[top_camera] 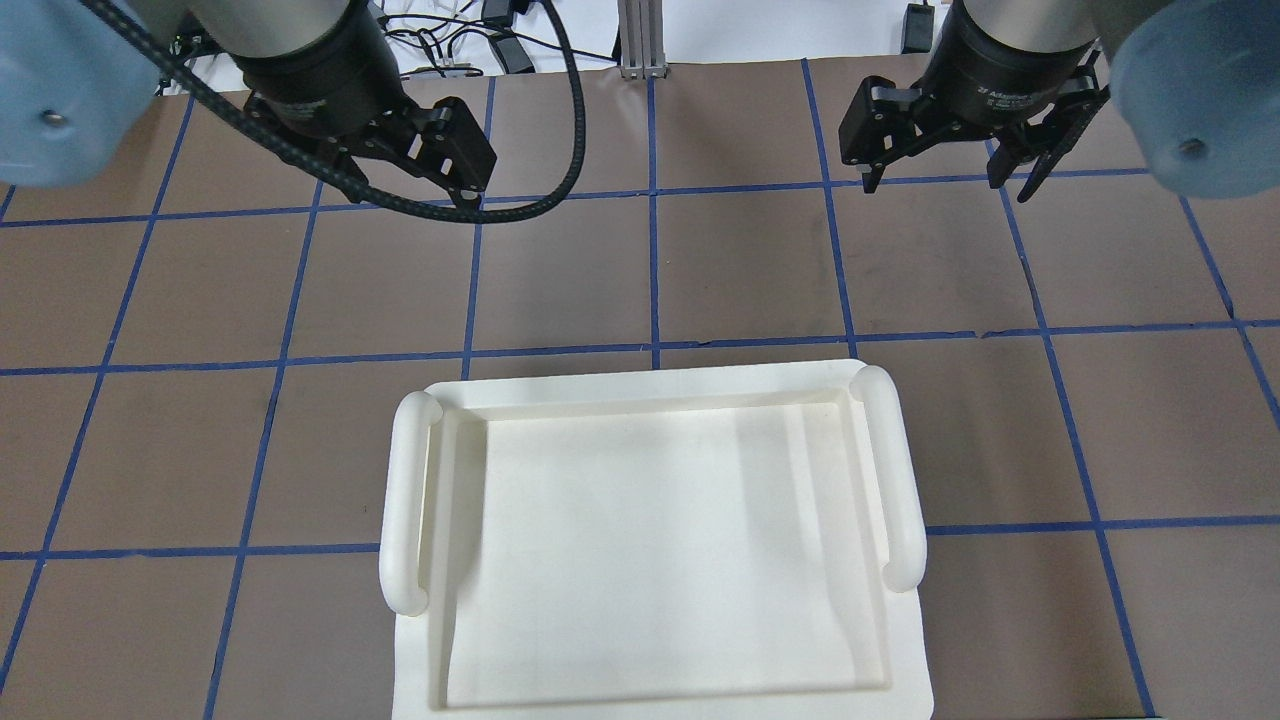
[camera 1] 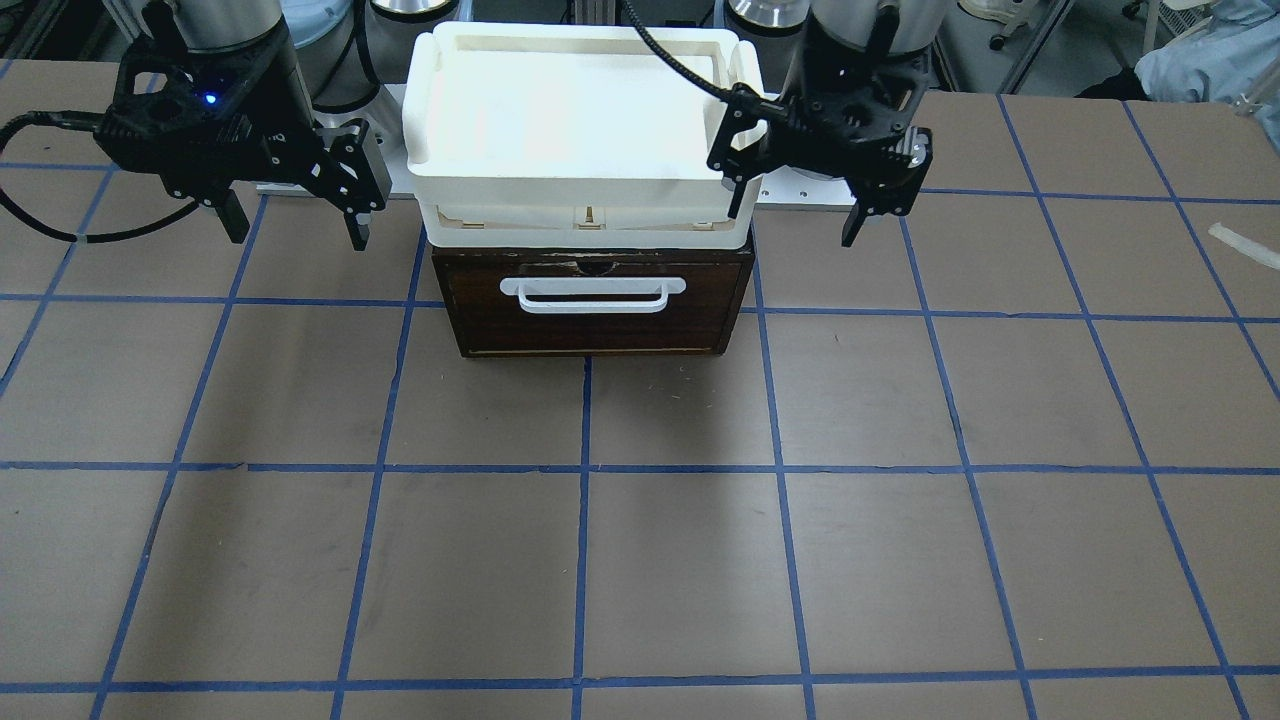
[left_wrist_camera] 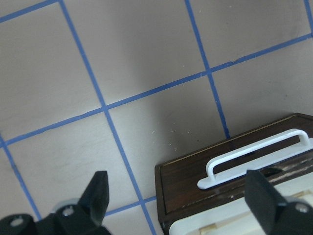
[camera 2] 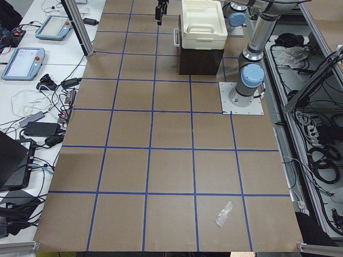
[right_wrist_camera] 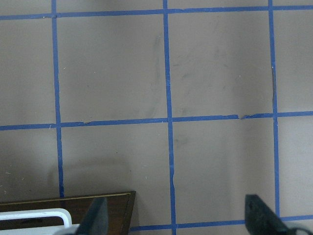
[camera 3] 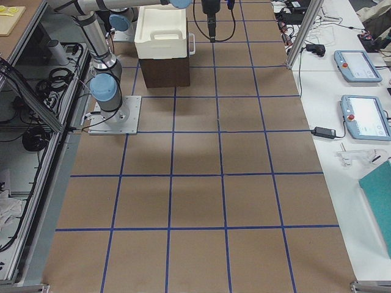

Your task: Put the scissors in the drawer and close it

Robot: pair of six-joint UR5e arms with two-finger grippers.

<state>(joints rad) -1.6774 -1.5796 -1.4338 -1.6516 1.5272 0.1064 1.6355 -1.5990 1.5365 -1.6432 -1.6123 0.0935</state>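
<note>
Drawer (camera 1: 590,325) front shut, scissors unseen; left gripper (camera 1: 795,215), right gripper (camera 1: 298,232) wide, empty; risk: tugging handle (camera 1: 592,293) may tip stacked bin (camera 1: 570,192).

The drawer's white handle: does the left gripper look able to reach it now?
Probably yes. The drawer is shut, its white handle has nothing visible before it, and the open left gripper hovers close beside.

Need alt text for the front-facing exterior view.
A dark brown drawer with a white bar handle looks shut beneath a cream-white bin at the table's far middle. The left gripper on the view's right and the right gripper opposite hang open and empty beside it. No scissors show.
</note>
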